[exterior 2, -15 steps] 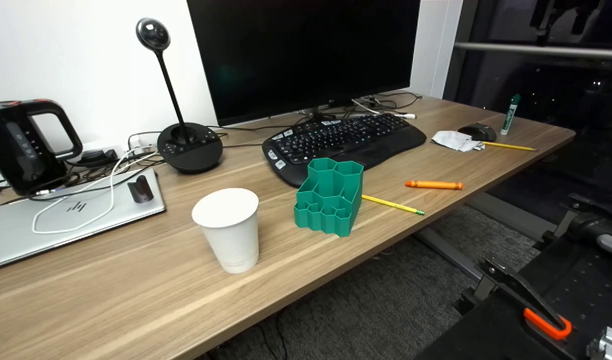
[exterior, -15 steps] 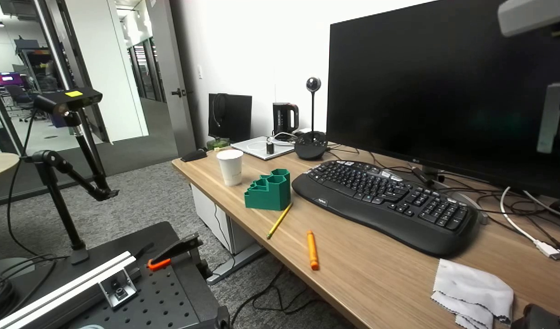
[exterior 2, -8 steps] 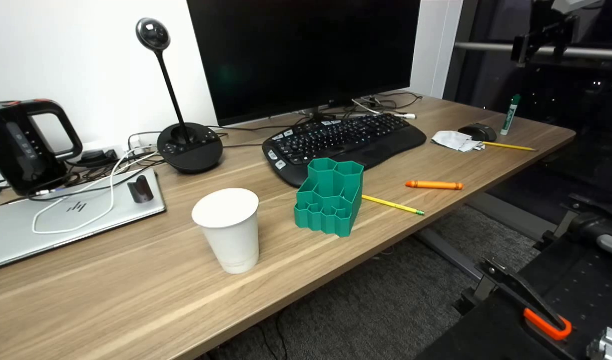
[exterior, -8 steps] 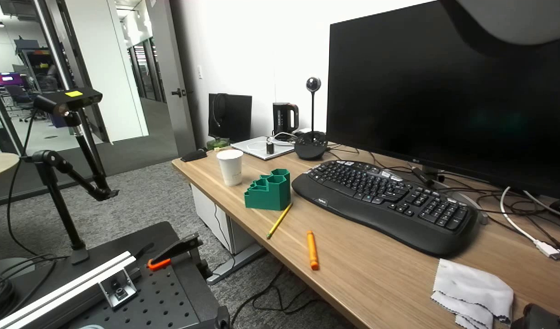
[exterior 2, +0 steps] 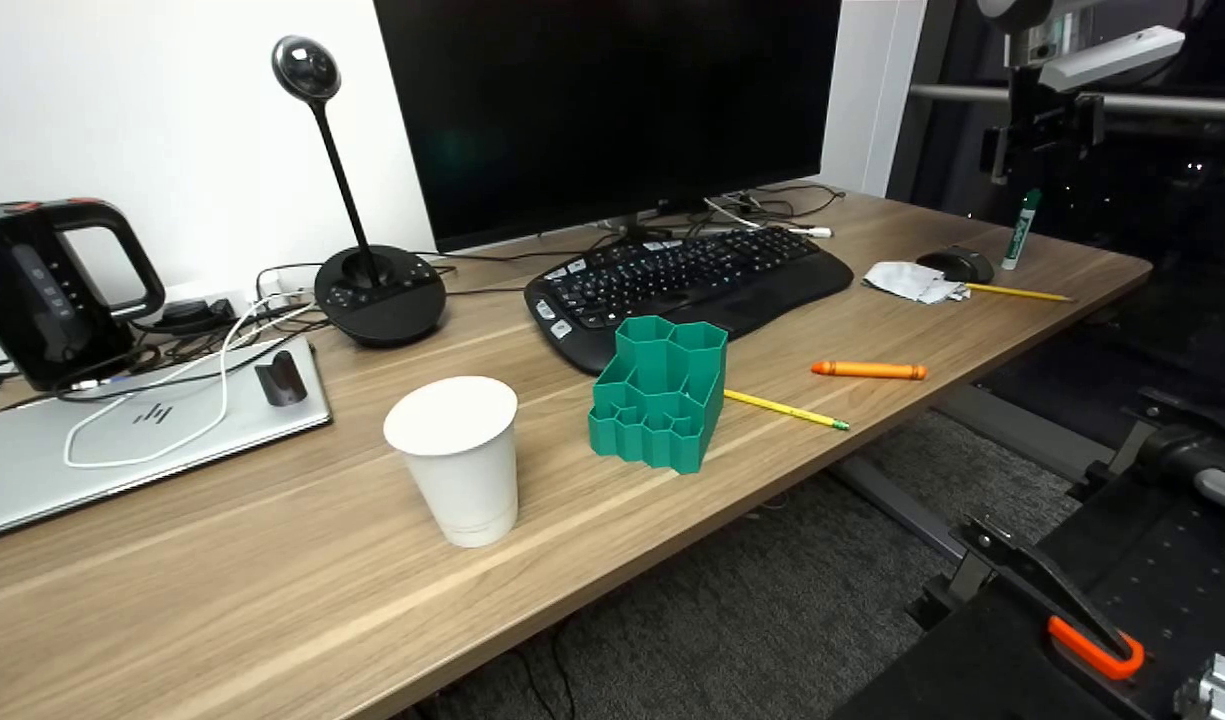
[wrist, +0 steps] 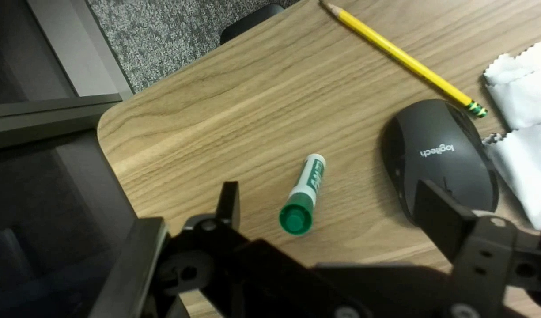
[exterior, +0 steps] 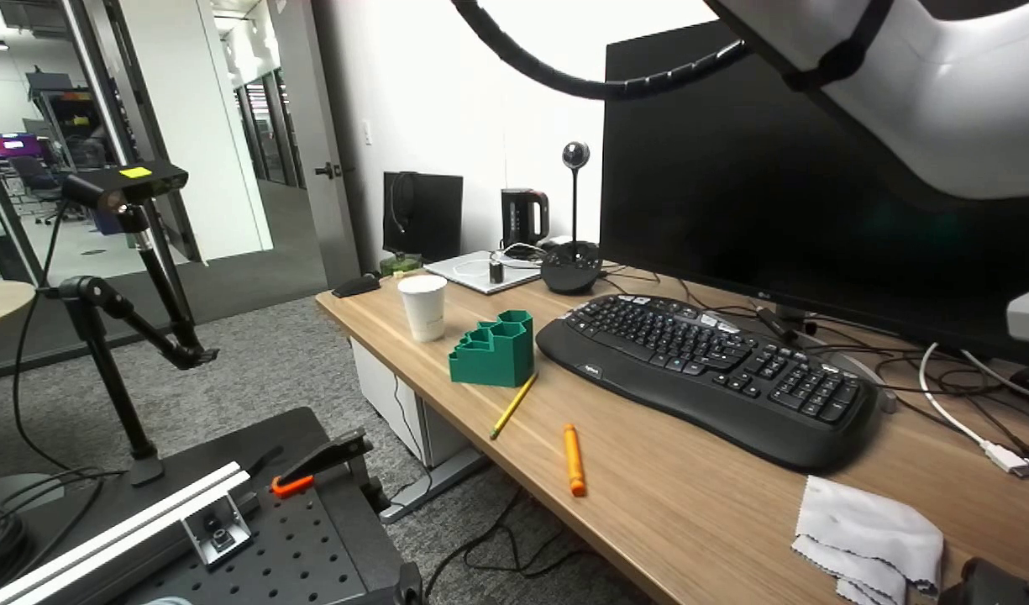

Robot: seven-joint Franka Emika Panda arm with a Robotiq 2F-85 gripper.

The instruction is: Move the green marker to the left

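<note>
The green marker [exterior 2: 1020, 230] stands on end on the desk near its far right corner in an exterior view, with its dark-green cap up. In the wrist view the marker [wrist: 309, 179] has a white barrel with a green label, and its cap faces the camera. My gripper [exterior 2: 1044, 145] is open and empty above the marker. In the wrist view the gripper [wrist: 332, 198] has its fingers wide apart, with the marker between them in the picture, nearer the left finger. No finger touches it. The marker is out of view in the remaining exterior view.
A black mouse [wrist: 438, 154], a yellow pencil [wrist: 398, 53] and a white cloth [wrist: 524, 97] lie beside the marker. A keyboard [exterior 2: 692, 285], an orange crayon [exterior 2: 869, 370], a green holder [exterior 2: 662, 395] and a white cup [exterior 2: 462, 460] stand farther along. A monitor [exterior: 774, 168] rises behind.
My gripper has come down and slightly left in an exterior view, nearer the marker. A white arm link and black cable have swung into the other picture's top right. The marker has not moved.
</note>
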